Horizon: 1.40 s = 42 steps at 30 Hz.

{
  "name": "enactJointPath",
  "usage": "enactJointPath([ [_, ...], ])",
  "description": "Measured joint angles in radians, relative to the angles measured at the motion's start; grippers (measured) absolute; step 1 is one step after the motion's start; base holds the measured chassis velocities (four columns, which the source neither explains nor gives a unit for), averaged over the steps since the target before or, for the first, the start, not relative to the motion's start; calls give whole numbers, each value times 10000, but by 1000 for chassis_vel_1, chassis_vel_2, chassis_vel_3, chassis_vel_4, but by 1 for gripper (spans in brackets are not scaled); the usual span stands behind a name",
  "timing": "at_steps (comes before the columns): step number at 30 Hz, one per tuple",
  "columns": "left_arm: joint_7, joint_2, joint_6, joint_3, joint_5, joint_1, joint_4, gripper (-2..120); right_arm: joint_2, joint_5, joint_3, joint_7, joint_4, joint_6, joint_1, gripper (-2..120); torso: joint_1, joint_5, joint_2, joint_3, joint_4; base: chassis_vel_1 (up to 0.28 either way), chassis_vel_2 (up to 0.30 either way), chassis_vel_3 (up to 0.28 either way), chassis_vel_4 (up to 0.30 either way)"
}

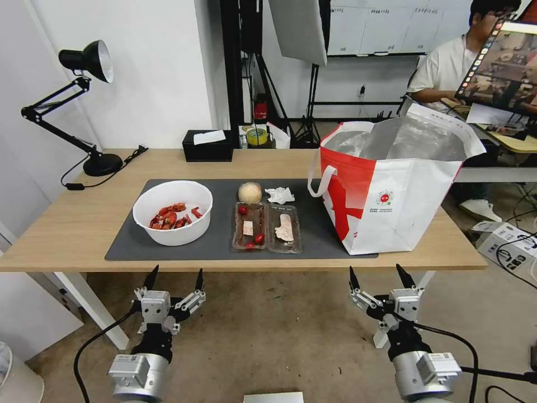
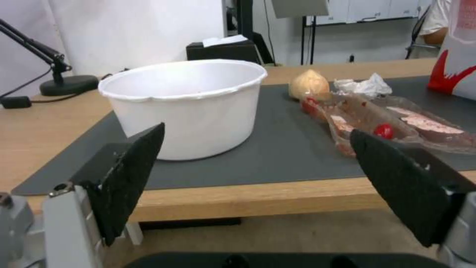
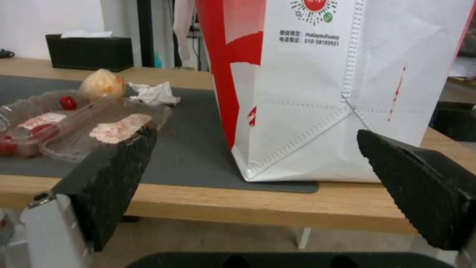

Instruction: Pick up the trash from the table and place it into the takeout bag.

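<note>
On the table, a dark grey mat bears a white bowl of red crayfish shells, a beige ball, a crumpled napkin and an open clear plastic box with food scraps. The red-and-white takeout bag stands open at the mat's right end. My left gripper is open, just in front of the table's front edge before the bowl. Open too, my right gripper is just in front of the edge before the bag.
A black tissue box sits at the table's back, with a black desk lamp at the back left. A seated person and a monitor are behind the bag. Cardboard boxes lie on the floor right.
</note>
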Motion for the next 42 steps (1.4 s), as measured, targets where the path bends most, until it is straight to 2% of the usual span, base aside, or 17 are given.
enactJointPath([
  [24, -70, 54, 122, -3, -122, -27, -18, 100, -86, 93, 34, -2, 10, -91, 19, 100, 0, 0, 0, 0, 0, 0, 0, 0, 0],
  [31, -1482, 1021, 2081, -197, -2057, -600, -762, 100, -1651, 1890, 886, -92, 365, -2030, 463, 100, 0, 2, 0, 0, 0, 0, 0, 0, 0],
  [32, -1482, 1021, 2081, -197, -2057, -600, -762, 100, -1651, 1890, 886, -92, 365, -2030, 463, 100, 0, 2, 0, 0, 0, 0, 0, 0, 0],
  [33, -1928, 1327, 2715, -258, -2674, -777, -997, 100, -2112, 2285, 1103, -112, 443, -2443, 576, 100, 1, -3, 0, 0, 3, 0, 0, 0, 0],
  [34, -2219, 1533, 3124, -296, -3079, -901, -1150, 100, -2221, 2363, 1082, -159, 445, -2438, 594, 100, 0, 2, 0, 0, 1, 0, 0, 0, 0],
  [35, -2219, 1533, 3124, -296, -3079, -901, -1150, 100, -2221, 2363, 1082, -159, 445, -2438, 594, 100, 0, 2, 0, 0, 1, 0, 0, 0, 0],
  [36, -2307, 1622, 3099, -346, -3264, -935, -1215, 100, -2304, 2561, 1083, -241, 421, -2429, 667, 100, 1, 5, 0, 0, -8, 0, 0, 0, 0],
  [38, -2307, 1645, 2433, -429, -3359, -882, -1251, 100, -2622, 3334, 1097, -581, 318, -2296, 1004, 100, 0, 1, 0, 0, 0, 0, 0, 0, 0],
  [42, -2217, 1593, 2055, -409, -3282, -795, -1243, 100, -2819, 3839, 1110, -808, 245, -2190, 1221, 100, 0, 2, 0, 1, 4, 0, 0, 0, 0],
])
